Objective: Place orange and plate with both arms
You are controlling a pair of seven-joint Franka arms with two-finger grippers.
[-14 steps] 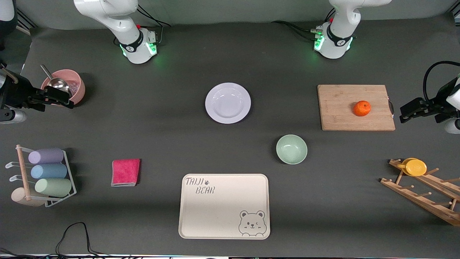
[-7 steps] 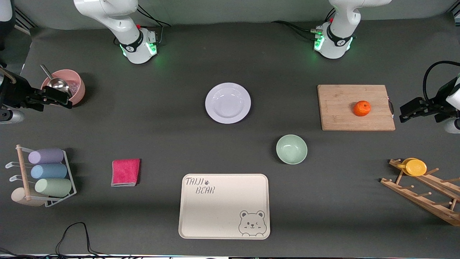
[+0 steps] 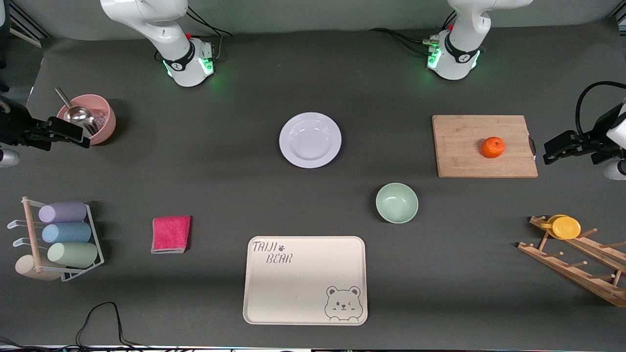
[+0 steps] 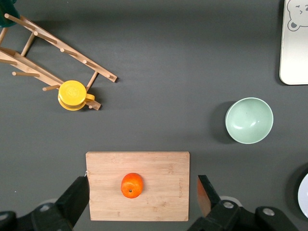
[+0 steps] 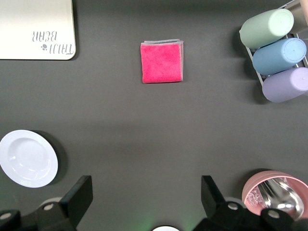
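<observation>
The front camera sits high, facing both robot bases and looking steeply down on the whole table [image 3: 234,195]. Each wrist camera rides well above the tabletop and looks straight down past its own fingers. The left wrist view covers the left arm's end: cutting board [image 4: 159,166], green bowl [image 4: 249,120], peg rack [image 4: 48,53]. The right wrist view covers the right arm's end: pink cloth [image 5: 162,62], pink bowl [image 5: 274,195]. Both wrist views share the bear tray [image 4: 294,48] and the plate [image 5: 28,158] with the front view.
</observation>
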